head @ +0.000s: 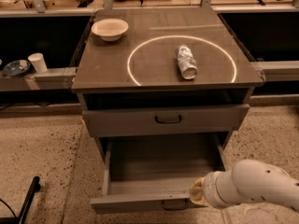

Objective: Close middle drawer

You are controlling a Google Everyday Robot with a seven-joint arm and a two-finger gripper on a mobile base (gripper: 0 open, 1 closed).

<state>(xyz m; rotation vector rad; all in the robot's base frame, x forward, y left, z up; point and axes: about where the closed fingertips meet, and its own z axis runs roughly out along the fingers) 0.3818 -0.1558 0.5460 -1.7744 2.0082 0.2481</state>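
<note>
The middle drawer (140, 202) stands pulled out. The gripper (198, 193) sits at its front panel, just beside the handle (175, 204), likely to push it in. Whether it is open or closed, I cannot tell.

Dim, warm overhead light. A bright ring (128, 63) glares on the cabinet top (154, 73); the open middle drawer (159, 167) lies shadowed, the gripper (197, 193) pale at its front right.
</note>
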